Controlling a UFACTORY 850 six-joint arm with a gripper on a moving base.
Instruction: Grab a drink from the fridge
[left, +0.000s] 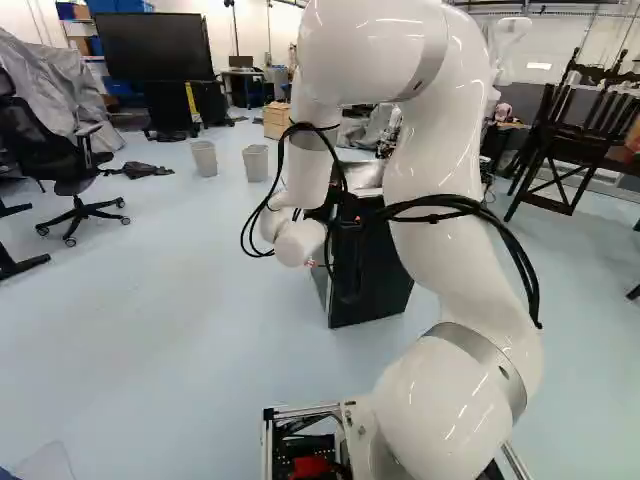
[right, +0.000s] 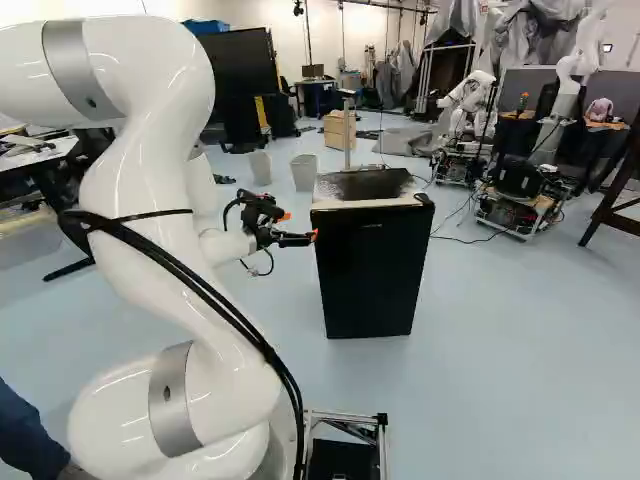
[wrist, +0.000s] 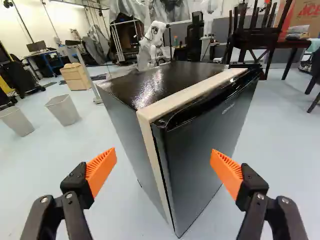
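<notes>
My gripper (right: 300, 227) is raised beside the upper part of a small black fridge (right: 368, 275) in the right base view, at the side away from the fridge's right edge. Seen in the wrist view, the gripper (wrist: 164, 159) stands wide open, nothing held between its orange pads. Ahead of it is the fridge's front corner, with the dark side panel (wrist: 125, 125) and the door (wrist: 205, 145) both showing. The door looks closed, with a pale strip along its edge and a dark recess at its top. The fridge's inside, with any drink, is hidden.
Two pale bins (left: 204, 158) and a wooden drawer box (right: 339, 129) stand on the floor beyond the fridge. Another robot (right: 470, 105) with a wheeled base is behind it. An office chair (left: 70, 160) and dark wooden chairs (left: 570, 130) stand farther out.
</notes>
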